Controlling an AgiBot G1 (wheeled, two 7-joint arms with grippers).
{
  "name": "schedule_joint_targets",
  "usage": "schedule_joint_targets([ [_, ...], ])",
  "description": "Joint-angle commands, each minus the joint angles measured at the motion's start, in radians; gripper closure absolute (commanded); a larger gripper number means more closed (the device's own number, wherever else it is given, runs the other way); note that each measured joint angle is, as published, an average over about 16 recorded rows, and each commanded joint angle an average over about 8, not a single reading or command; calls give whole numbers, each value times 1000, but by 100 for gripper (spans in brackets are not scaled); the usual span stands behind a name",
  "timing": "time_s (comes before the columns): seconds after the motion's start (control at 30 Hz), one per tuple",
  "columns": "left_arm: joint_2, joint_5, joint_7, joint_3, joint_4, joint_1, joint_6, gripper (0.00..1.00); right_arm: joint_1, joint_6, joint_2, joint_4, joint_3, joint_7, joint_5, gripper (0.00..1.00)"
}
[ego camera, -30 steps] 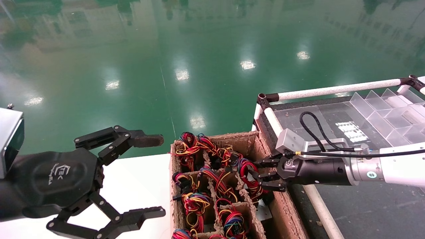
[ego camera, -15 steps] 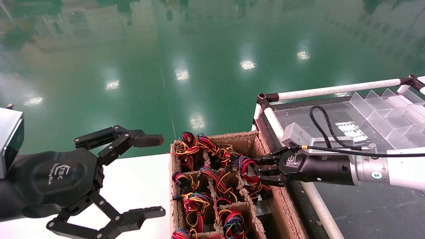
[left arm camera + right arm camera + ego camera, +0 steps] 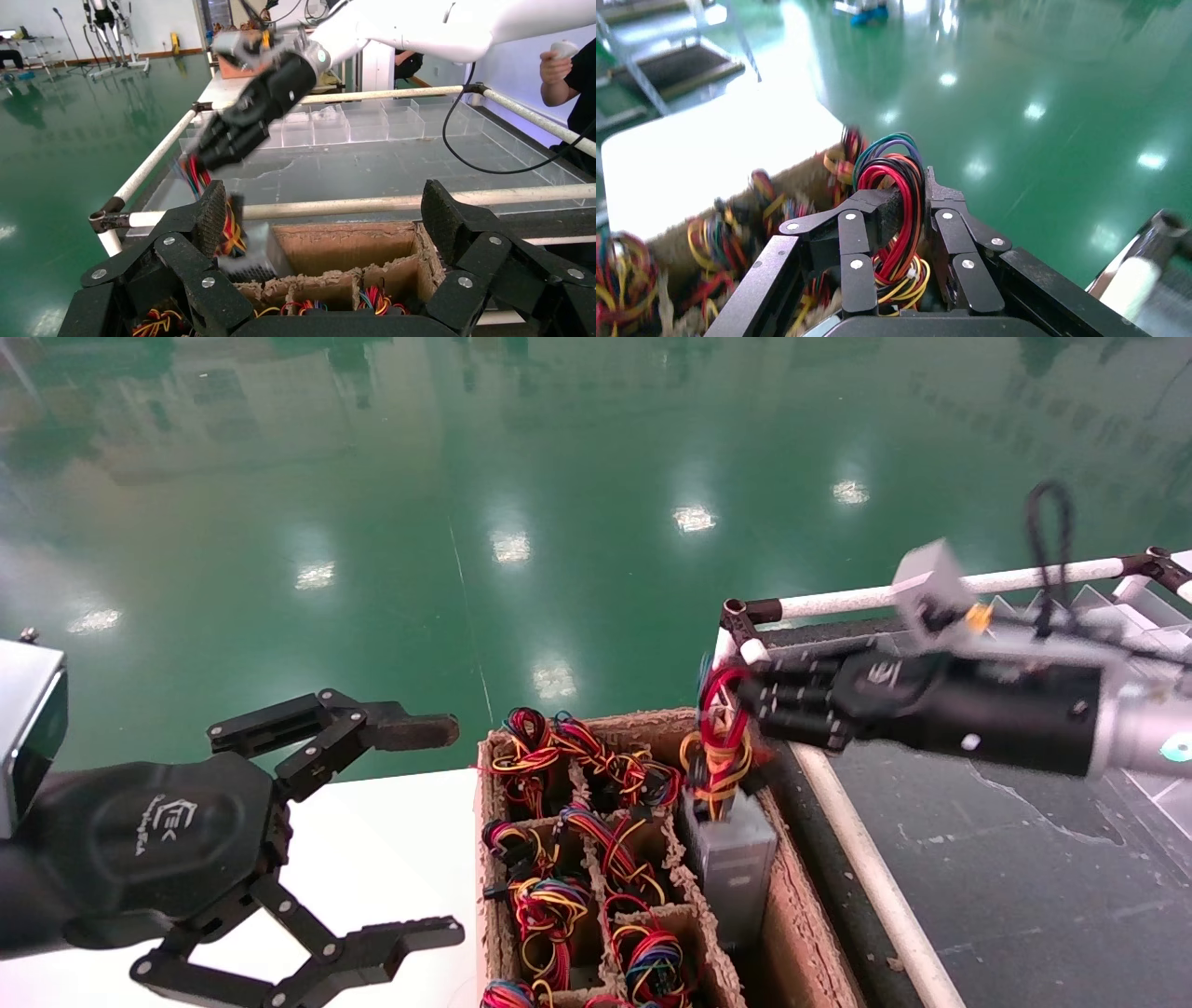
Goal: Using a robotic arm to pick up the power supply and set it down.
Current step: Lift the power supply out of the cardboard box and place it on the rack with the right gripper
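Half done: your right hand (image 3: 745, 705) clamps the wire bundle (image 3: 719, 733), with the power supply (image 3: 736, 864) hanging partly out of the cardboard box (image 3: 801, 933). Setting it down remains. Your left hand (image 3: 410, 831) sits open, far left.

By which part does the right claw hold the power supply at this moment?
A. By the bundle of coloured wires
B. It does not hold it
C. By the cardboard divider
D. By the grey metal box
A: the right claw is shut on the wire bundle, and the power supply hangs below it over the cardboard box.
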Motion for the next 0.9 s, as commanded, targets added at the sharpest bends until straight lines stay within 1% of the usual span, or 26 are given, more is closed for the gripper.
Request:
schedule_joint_targets([
  [0.03, 0, 0, 0, 0, 0, 0, 0, 0, 15, -12, 7, -10, 12, 10, 20, 100],
  [0.2, 0, 0, 0, 0, 0, 0, 0, 0, 81, -8, 15, -45, 48, 29, 64, 100],
  [0.4, 0, 0, 0, 0, 0, 0, 0, 0, 164, 29, 12, -93, 78, 17, 84, 100],
  [0.6, 0, 0, 0, 1, 0, 0, 0, 0, 232, 90, -11, -164, 77, -26, 56, 100],
  [0.9, 0, -1, 0, 1, 0, 0, 0, 0, 306, 178, -59, -343, 51, -106, -8, 100],
])
